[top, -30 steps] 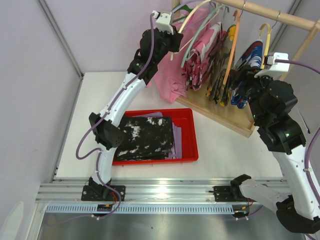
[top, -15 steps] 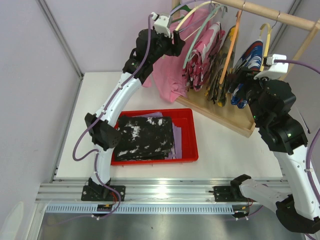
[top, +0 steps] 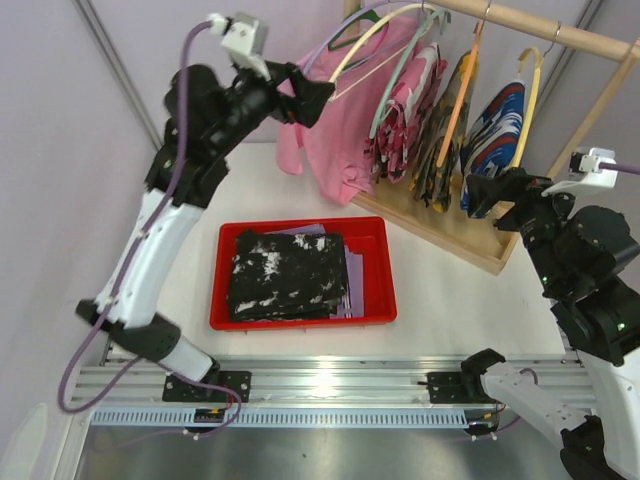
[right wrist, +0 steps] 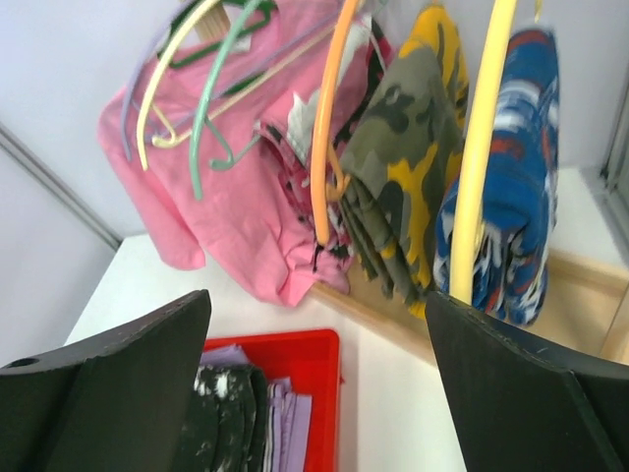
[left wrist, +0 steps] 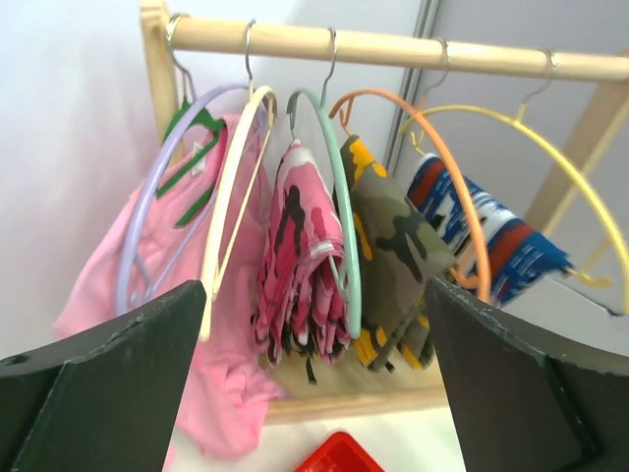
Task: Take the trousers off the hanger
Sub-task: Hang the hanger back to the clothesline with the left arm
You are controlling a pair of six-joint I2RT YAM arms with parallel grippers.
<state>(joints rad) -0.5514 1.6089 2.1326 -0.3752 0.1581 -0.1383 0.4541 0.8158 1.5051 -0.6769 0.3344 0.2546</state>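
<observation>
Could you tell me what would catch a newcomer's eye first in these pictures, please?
The red tray mid-table, holding black speckled trousers folded on top of lavender trousers. Behind it to the right, a wooden rack hangs bright garments on coloured hangers, the pink shirt at its left end.

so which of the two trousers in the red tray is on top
The black trousers with white blotches; the plain lavender trousers lie underneath, only their edge showing.

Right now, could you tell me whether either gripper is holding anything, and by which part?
Nothing is held: the left gripper and the right gripper both stand open and empty; the trousers lie in the red tray.
</observation>
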